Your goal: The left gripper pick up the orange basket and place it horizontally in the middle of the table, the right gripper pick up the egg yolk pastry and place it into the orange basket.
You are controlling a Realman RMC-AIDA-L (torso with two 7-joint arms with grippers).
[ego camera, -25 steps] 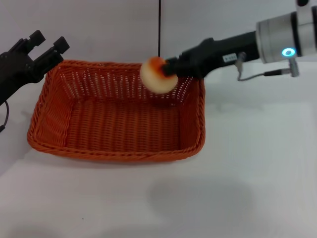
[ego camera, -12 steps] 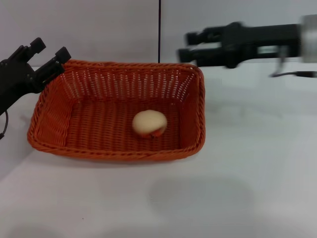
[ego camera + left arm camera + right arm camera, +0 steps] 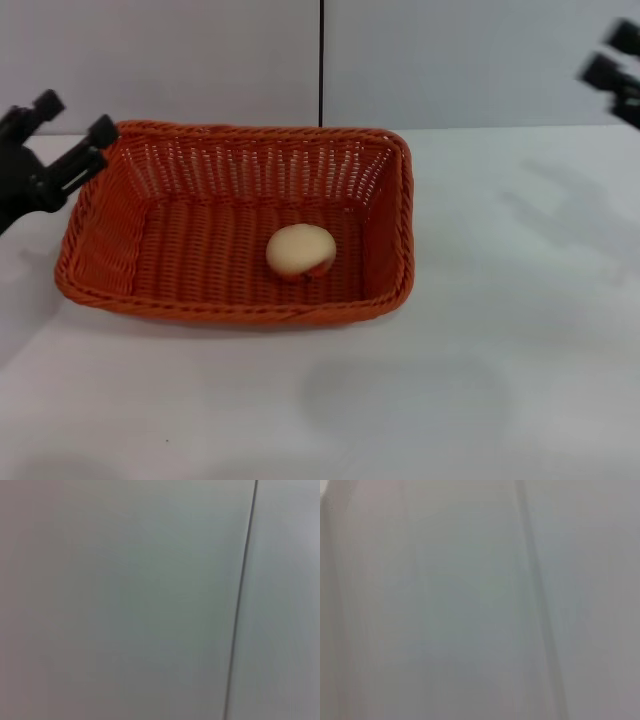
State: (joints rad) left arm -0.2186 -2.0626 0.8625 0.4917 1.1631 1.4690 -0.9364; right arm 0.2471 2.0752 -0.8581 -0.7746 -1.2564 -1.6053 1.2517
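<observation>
— Basket [image 3: 240, 235] first: where is it sitting?
— On the white table [image 3: 480, 360], lying flat and lengthwise across the head view, a little toward the robot's left side.
— And the pastry [image 3: 300, 250]?
— It is resting on the basket's woven floor, toward the right half, pale side showing, with a sliver of orange at its lower edge.
— What are the arms doing?
— The left gripper [image 3: 68, 135] is hovering just beside the basket's far left corner, fingers spread apart and holding nothing. The right gripper [image 3: 612, 58] is showing only at the far right edge, well apart from the basket; I cannot tell how its fingers are standing.
</observation>
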